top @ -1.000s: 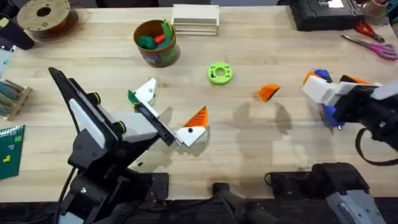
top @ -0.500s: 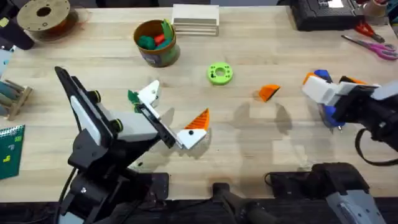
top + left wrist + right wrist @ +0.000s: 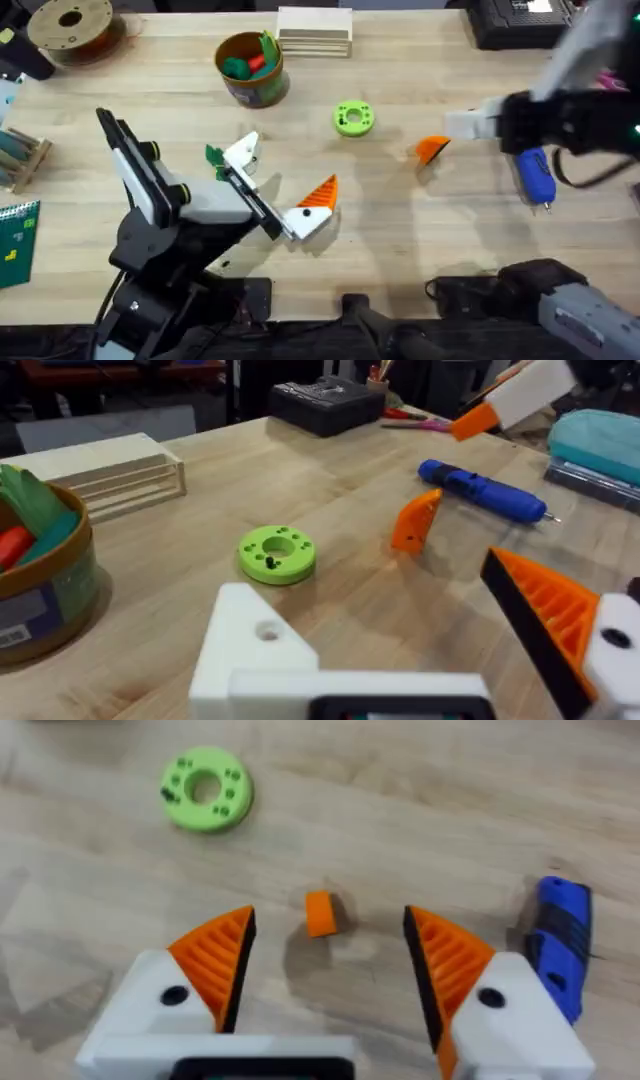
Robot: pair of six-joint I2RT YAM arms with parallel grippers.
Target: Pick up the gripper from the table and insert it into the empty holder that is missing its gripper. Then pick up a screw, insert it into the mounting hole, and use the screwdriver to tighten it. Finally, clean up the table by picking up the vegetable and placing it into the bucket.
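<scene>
The loose orange gripper (image 3: 431, 149) lies on the table (image 3: 400, 250), right of centre. My right gripper (image 3: 330, 970) hangs open above it, and the orange piece (image 3: 320, 913) shows between its two orange-finned fingers. To the right lies the blue screwdriver (image 3: 535, 175), untouched. My left gripper (image 3: 280, 180) is open. One of its fingers carries an orange fin (image 3: 545, 615); the other is the bare white holder (image 3: 255, 650). The small dark green vegetable (image 3: 213, 155) sits beside that holder. The bucket (image 3: 250, 68) stands at the back with toy vegetables in it.
A green ring disc (image 3: 352, 118) lies between the bucket and the orange gripper. A wooden block (image 3: 314, 30), a filament spool (image 3: 70, 25), a black case (image 3: 520, 25) and scissors (image 3: 600, 70) line the far edge.
My right arm has risen and swung left from over the screwdriver to above the loose orange gripper. The screwdriver now lies uncovered. The left arm has shifted only slightly.
</scene>
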